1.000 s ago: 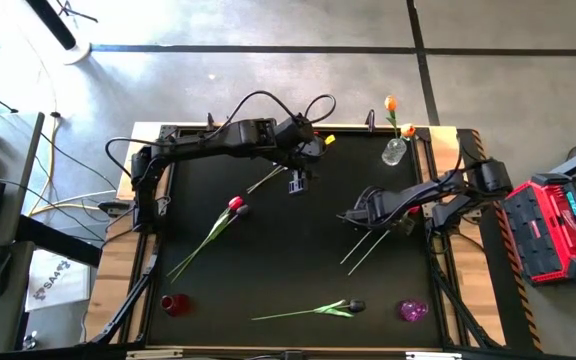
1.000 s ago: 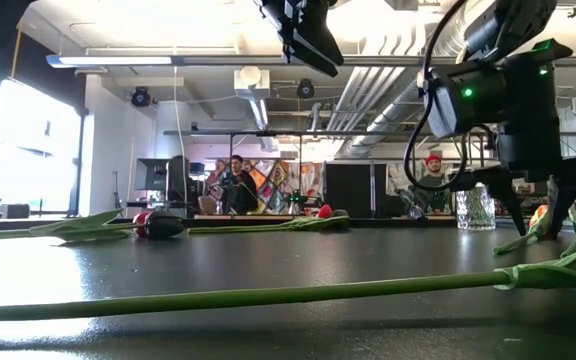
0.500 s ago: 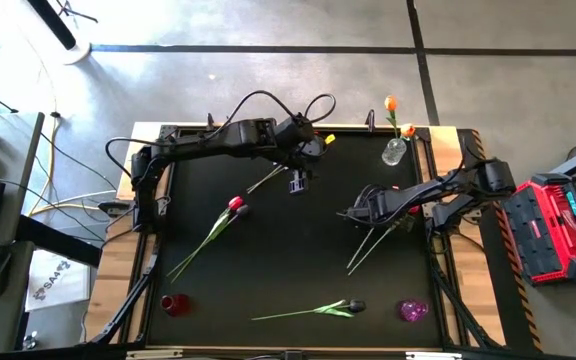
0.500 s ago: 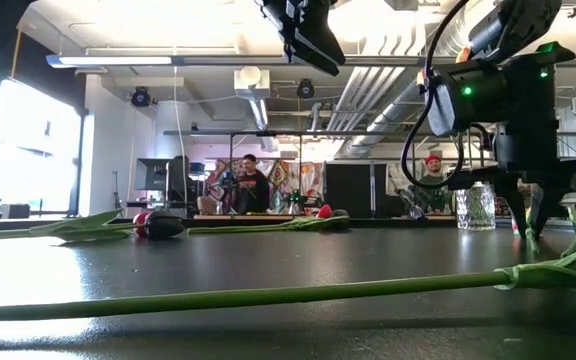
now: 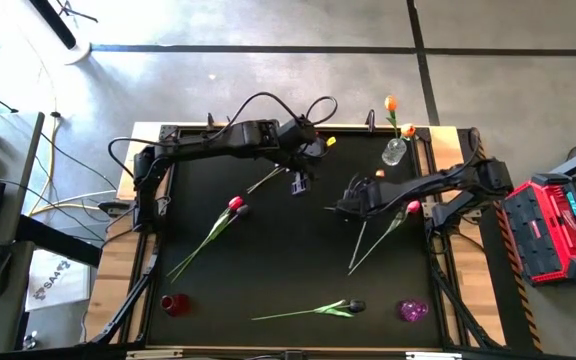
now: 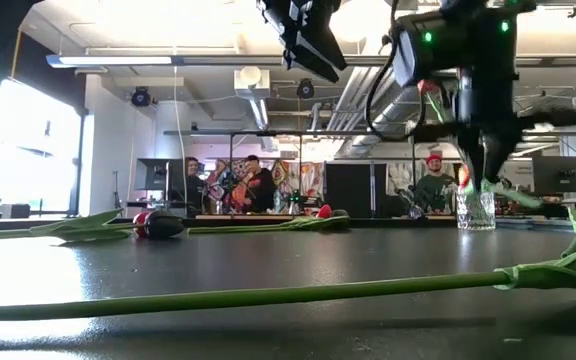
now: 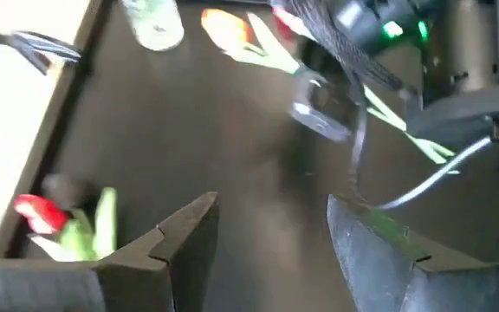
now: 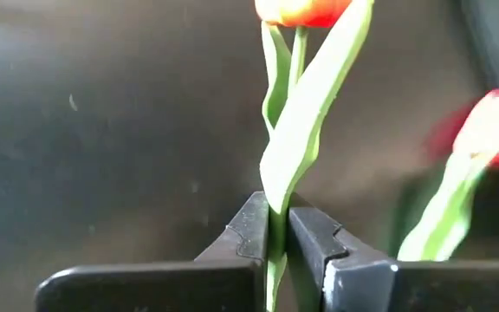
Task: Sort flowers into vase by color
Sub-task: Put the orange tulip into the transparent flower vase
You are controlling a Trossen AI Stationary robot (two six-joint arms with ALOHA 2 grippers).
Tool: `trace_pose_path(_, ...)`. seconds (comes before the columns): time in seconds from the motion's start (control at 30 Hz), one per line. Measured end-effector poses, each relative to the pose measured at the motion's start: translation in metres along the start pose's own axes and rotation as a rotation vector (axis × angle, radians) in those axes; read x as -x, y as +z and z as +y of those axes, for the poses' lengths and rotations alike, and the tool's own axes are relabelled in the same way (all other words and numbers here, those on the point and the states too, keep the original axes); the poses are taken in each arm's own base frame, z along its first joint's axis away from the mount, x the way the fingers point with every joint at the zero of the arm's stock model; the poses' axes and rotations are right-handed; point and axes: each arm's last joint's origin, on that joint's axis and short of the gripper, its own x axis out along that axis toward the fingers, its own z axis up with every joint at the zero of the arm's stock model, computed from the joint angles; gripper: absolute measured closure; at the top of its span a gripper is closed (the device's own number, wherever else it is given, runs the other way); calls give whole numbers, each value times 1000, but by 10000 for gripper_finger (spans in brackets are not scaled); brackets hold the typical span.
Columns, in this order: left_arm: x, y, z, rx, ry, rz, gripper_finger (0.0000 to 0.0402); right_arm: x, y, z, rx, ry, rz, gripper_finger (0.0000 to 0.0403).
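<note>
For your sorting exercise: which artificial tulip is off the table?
The orange-headed tulip, stem pinched in the right gripper's fingers; the others lie flat or stand in the vase.

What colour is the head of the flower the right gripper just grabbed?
Orange, reddening toward its base; the tulip clamped by the right gripper shows best in the right wrist view.

An orange tulip [image 8: 306, 10] hangs by its green stem, pinched in the right tool [image 8: 274, 227], with a red-pink tulip [image 8: 490, 128] lying just beside it.
</note>
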Motion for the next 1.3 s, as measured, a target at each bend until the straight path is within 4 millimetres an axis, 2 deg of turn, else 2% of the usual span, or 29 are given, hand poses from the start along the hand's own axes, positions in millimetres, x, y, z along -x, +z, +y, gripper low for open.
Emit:
trace_pose_path(0.13, 0, 2, -4, 40, -126, -29, 198, 27, 18, -3, 86, 17, -137, 389)
trace_pose_path(0.27, 0, 5, -7, 64, -157, -54, 198, 55, 37, -12, 125, 102, -258, 390)
trace_pose_path(0.43, 0, 7, -8, 90, -157, -74, 198, 91, 61, -34, 111, 301, -424, 390)
trace_pose_path(0.6, 1, 11, -10, 92, -157, -110, 198, 120, 84, -55, 185, 497, -529, 390)
trace_pose_path(0.73, 2, 20, -12, 98, -178, -194, 198, 143, 96, -60, 253, 673, -591, 390)
trace_pose_path(0.87, 4, 30, -25, 95, -221, -297, 198, 166, 105, -57, 334, 854, -665, 390)
trace_pose_path(1.07, 9, 43, -43, 70, -255, -426, 198, 187, 110, -50, 443, 1014, -779, 390)
trace_pose_path(1.3, 9, 44, -42, 207, -105, -448, 198, 192, 109, -47, 484, 1105, -774, 390)
